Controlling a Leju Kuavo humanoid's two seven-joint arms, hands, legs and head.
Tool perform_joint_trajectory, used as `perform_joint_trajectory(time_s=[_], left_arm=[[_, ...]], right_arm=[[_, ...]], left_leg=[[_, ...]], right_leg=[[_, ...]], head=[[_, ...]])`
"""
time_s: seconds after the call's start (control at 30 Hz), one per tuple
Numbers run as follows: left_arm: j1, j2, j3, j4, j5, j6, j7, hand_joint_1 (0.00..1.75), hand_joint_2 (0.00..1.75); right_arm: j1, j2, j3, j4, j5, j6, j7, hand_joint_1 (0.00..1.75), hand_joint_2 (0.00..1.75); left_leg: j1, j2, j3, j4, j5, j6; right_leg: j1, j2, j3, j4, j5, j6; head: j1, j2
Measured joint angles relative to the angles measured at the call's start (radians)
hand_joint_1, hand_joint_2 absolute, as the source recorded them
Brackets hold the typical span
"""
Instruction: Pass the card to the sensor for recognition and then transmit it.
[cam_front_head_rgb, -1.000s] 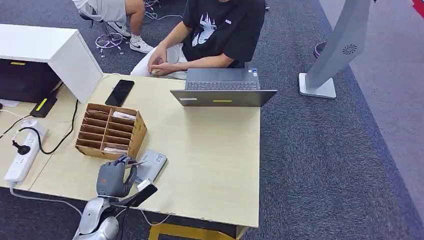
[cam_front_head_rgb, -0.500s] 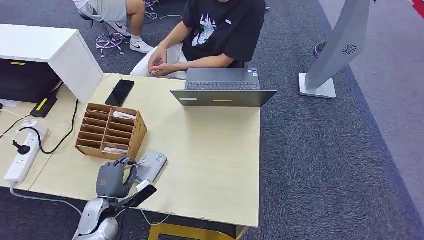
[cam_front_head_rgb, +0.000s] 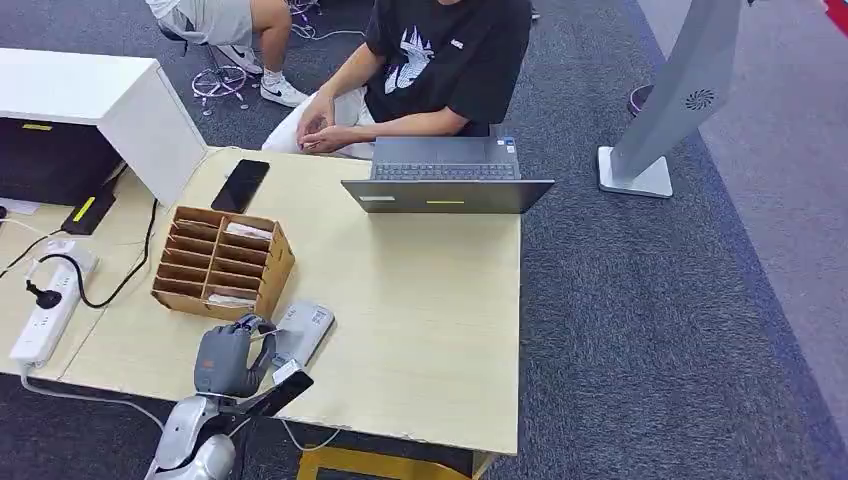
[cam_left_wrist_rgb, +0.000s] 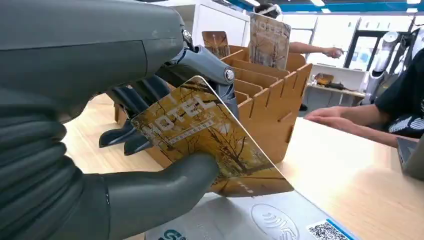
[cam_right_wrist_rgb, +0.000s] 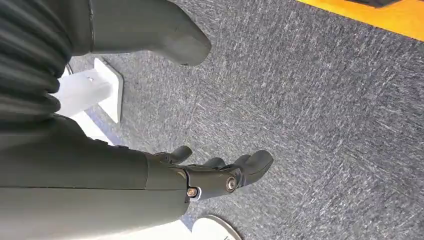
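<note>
left hand (cam_left_wrist_rgb: 150, 150) pinches card (cam_left_wrist_rgb: 210, 145) | just above sensor (cam_left_wrist_rgb: 260, 220) | right hand (cam_right_wrist_rgb: 210, 175) empty, fingers apart

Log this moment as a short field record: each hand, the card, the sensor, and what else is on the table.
left hand: grips the card between thumb and fingers
card: yellow, printed HOTEL, tilted, held just over the sensor; contact cannot be told
sensor: grey flat reader beside the wooden slotted box
right hand: hangs over grey carpet, holds nothing, fingers loosely curled
table: laptop, black phone, power strip
person: seated behind the laptop
</note>
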Motion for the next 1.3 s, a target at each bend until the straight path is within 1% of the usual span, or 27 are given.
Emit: perform_joint_trajectory(time_s=[0.3, 0.4, 0.47, 0.57, 0.77, 0.97, 1.1, 1.3], left_arm=[[0.002, 0.01, -0.016, 0.0, 0.031, -0.034, -0.004, 1.75, 1.75], [0.005, 0.015, -0.016, -0.011, 0.041, -0.029, -0.01, 1.75, 1.75], [0.012, 0.029, -0.016, -0.055, 0.048, -0.011, -0.01, 1.75, 1.75], [0.015, 0.051, -0.016, -0.11, 0.054, -0.021, -0.002, 1.75, 1.75], [0.007, 0.103, -0.016, -0.277, 0.042, -0.022, -0.002, 1.75, 1.75], [-0.025, 0.133, -0.016, -0.427, 0.032, -0.016, -0.016, 1.75, 1.75], [-0.047, 0.145, -0.016, -0.487, 0.026, 0.0, -0.014, 1.75, 1.75], [-0.101, 0.17, -0.016, -0.537, 0.02, 0.032, -0.011, 1.75, 1.75]], right_arm=[[0.0, 0.0, 0.0, 0.0, 0.005, 0.0, 0.0, 0.0, 1.75], [0.0, 0.0, -0.001, 0.0, 0.016, 0.0, 0.0, 0.0, 1.75], [0.0, 0.0, -0.002, 0.0, 0.018, 0.0, 0.002, 0.0, 1.75], [0.0, 0.0, -0.003, 0.0, 0.018, 0.0, 0.002, 0.0, 1.75], [0.001, 0.0, -0.014, 0.0, 0.017, 0.002, 0.002, 0.0, 1.75], [0.0, 0.0, -0.022, 0.0, 0.02, 0.002, 0.001, 0.0, 1.75], [0.0, 0.0, -0.024, 0.0, 0.024, 0.001, 0.001, 0.0, 1.75], [0.0, 0.0, -0.026, 0.0, 0.036, 0.001, 0.002, 0.0, 1.75]], left_leg=[[0.0, 0.0, 0.003, 0.0, 0.0, 0.0], [0.0, 0.0, 0.003, 0.0, 0.0, 0.0], [0.0, 0.0, 0.003, 0.0, 0.0, 0.0], [0.0, 0.0, 0.003, 0.0, 0.001, 0.0], [0.001, 0.0, 0.002, 0.0, 0.001, 0.0], [0.001, 0.0, 0.002, 0.0, 0.001, 0.0], [0.001, 0.0, 0.002, 0.0, 0.001, 0.0], [0.001, 0.0, 0.002, 0.0, 0.001, -0.001]], right_leg=[[0.0, 0.0, 0.003, 0.0, 0.0, 0.0], [0.0, 0.0, 0.003, 0.0, 0.0, 0.0], [0.0, 0.0, 0.003, 0.0, 0.0, 0.0], [0.001, 0.0, 0.003, 0.0, 0.0, 0.0], [0.001, 0.0, 0.001, 0.0, 0.0, 0.0], [0.001, 0.0, 0.001, 0.0, 0.0, 0.0], [0.001, 0.0, 0.001, 0.0, 0.0, 0.0], [0.001, 0.0, 0.001, 0.0, 0.0, 0.0]], head=[[0.0, 0.0], [0.0, 0.0], [0.0, 0.0], [0.0, 0.0], [0.0, 0.0], [0.0, 0.0], [0.0, 0.0], [0.0, 0.0]])
